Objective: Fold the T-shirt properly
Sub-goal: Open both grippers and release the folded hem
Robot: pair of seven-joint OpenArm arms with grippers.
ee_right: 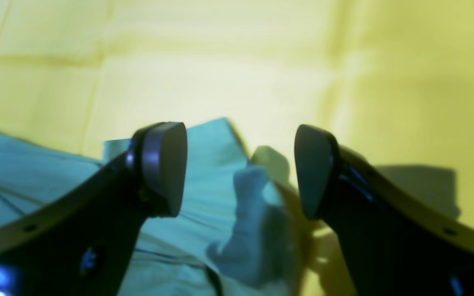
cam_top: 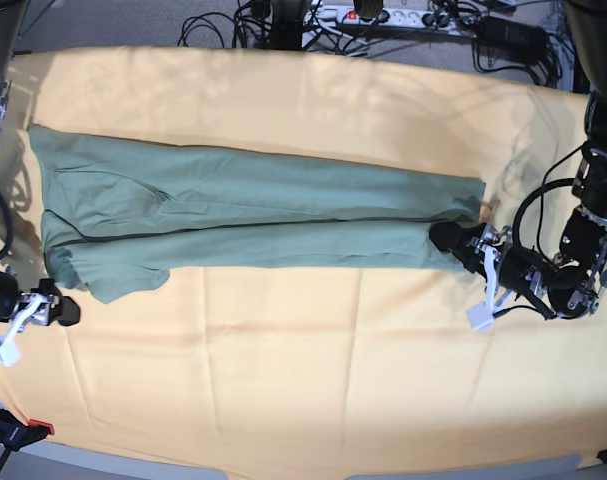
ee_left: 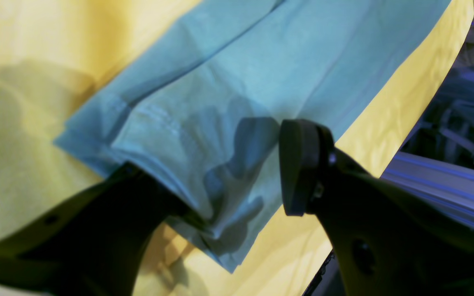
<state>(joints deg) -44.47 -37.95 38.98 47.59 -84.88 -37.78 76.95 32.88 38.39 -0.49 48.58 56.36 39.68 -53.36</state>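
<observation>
Base view: the T-shirt (cam_top: 253, 215) lies as a long narrow strip running side to side across the upper half of the yellow cloth (cam_top: 303, 380) on the bench, already folded lengthwise by the look of it.
Long axis: left-to-right in this view, so each arm sits at one short end of the strip.
Left hand (cam_top: 461, 245): on this view's right, right at the end of the strip. In the left wrist view its jaws stand partly open, with the layered corner of the shirt between them; one finger (ee_left: 300, 166) hangs over the fabric, the other is down at the edge. It isn't pinching anything.
Right hand (cam_top: 61, 308): on this view's left, just off the lower corner where a flap sticks out. In the right wrist view it's spread wide, holding nothing, and a rumpled corner of shirt lies between the pads (ee_right: 167, 166).
Who's nearer: pretty even. Each hand is right at its own end, and the middle of the strip is well away from both.
Shirt look: plain sage green, thin and soft, no print. It has long creases along its length, a dark seam line down the middle, stacked hems at the left hand's end and a bit of bunching at both corners.
My guess for the next step: bring one short end over toward the other, so the fold goes across the long axis.
</observation>
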